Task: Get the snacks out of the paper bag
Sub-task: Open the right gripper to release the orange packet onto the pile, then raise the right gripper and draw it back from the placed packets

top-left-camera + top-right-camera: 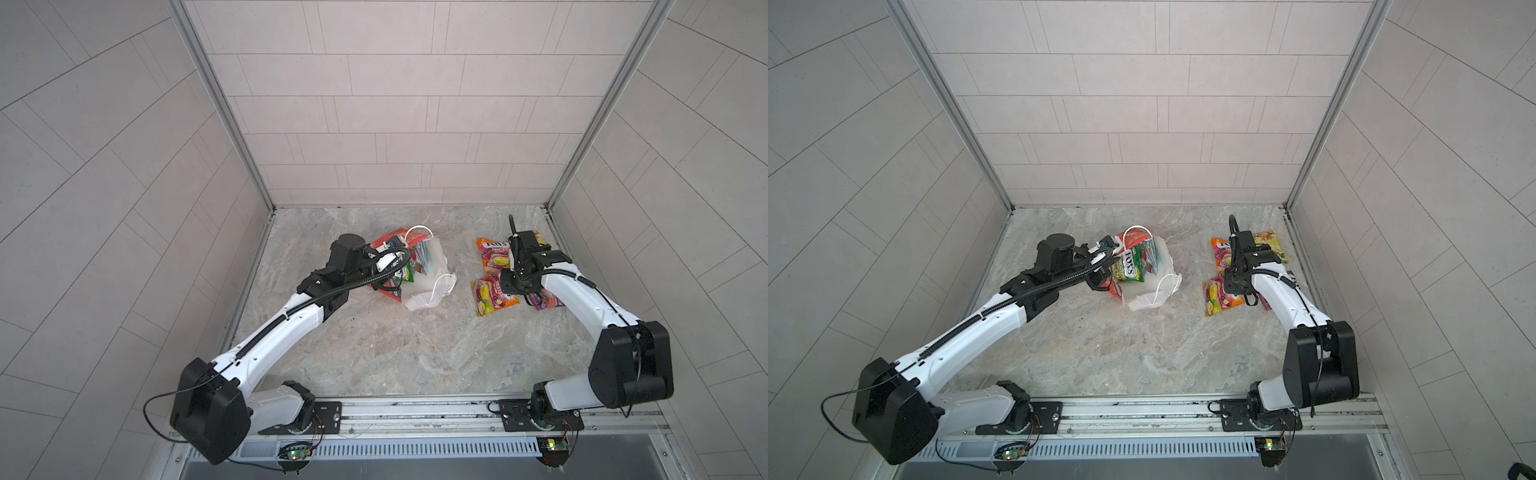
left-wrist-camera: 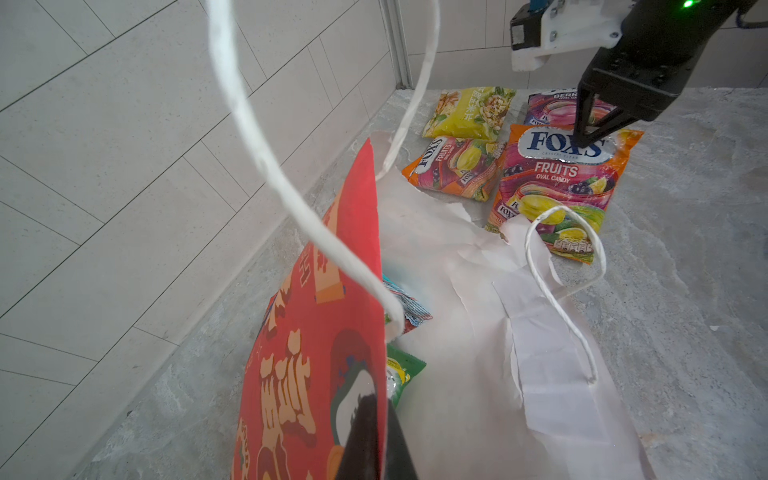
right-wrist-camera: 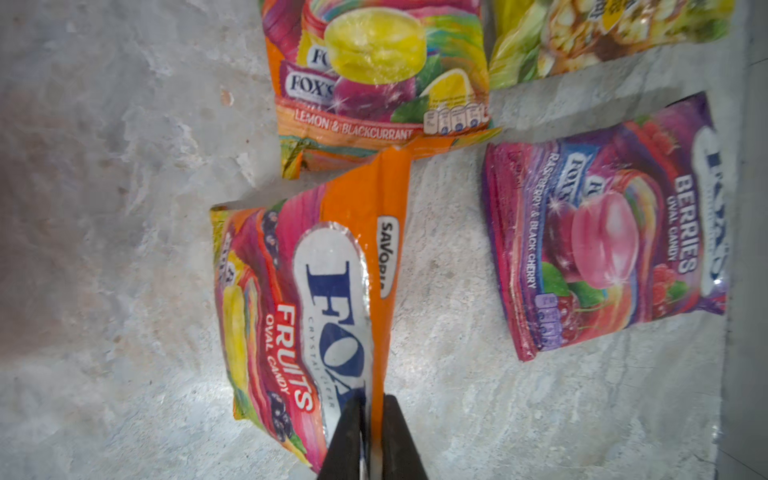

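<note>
1. Between the narrow-set jaws of the right gripper (image 3: 372, 405): top seam of the orange packet (image 3: 299, 299), "FOX'S FRUITS OVAL CANDY", long axis running away from the jaws.
2. Just beyond: second orange packet (image 3: 374, 83), "LEMON & BLACKCURRANT"; purple packet (image 3: 602, 232), "BERRIES"; yellow packet (image 3: 602, 33).
3. Clamped tight in the left gripper (image 2: 379, 409): red wall of the paper bag (image 2: 316, 332), white inside gaping, green packet (image 1: 1129, 268) within.

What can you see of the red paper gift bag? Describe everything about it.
The red paper gift bag bears gold characters, is white inside and has two white cord handles. The shut left gripper holds its red wall up; the opposite wall looks torn and lies spread on the marble table. A green plastic packet and a light-blue packet sit inside.
</note>
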Robot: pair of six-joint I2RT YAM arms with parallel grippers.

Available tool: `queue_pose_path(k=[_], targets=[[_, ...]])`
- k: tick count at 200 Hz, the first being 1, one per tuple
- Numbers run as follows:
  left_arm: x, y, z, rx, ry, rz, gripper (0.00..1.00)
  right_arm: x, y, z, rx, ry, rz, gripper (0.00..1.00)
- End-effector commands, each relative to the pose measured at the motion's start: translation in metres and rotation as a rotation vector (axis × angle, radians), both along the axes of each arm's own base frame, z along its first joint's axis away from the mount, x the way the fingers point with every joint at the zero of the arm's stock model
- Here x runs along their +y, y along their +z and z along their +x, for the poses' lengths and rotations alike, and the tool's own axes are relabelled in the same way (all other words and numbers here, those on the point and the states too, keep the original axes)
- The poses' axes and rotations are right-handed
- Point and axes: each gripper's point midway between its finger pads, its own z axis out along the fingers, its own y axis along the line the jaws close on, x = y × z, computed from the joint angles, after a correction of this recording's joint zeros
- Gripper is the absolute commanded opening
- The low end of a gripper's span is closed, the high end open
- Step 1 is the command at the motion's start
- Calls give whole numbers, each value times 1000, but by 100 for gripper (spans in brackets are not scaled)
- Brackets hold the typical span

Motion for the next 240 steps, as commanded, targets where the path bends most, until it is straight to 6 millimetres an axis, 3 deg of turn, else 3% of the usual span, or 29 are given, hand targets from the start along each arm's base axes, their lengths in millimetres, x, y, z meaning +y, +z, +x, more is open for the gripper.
queue_pose_path(k=[1, 39, 78, 116, 145, 167, 187, 202, 224, 240], targets=[[-4, 8, -4, -31, -27, -21, 0, -25, -3, -6, 84, -43, -154, 10], [-3, 7, -3, -35, -18, -14, 0, -34, -16, -6, 90, -108, -199, 10], [-4, 5, -2, -30, -21, -13, 0, -48, -17, -5, 81, -153, -275, 12], [-3, 6, -3, -33, -19, -10, 0, -46, -19, -3, 84, -169, -270, 17], [-5, 7, -2, -32, -22, -17, 0, -10, -12, 3, 0, -98, -134, 28], [-5, 5, -2, -28, -22, -18, 0, 37, -13, 4, -69, -2, 42, 31], [-3, 6, -2, -33, -15, -16, 0, 80, -14, 3, -132, 105, 160, 14], [-5, 7, -2, -33, -22, -23, 0, 104, -22, 2, -162, 166, 221, 11], [-7, 5, -2, -24, -29, -25, 0, 107, -31, 3, -148, 146, 189, 9], [-6, 5, -2, -25, -28, -25, 0, 99, -41, 6, -139, 118, 131, 9]])
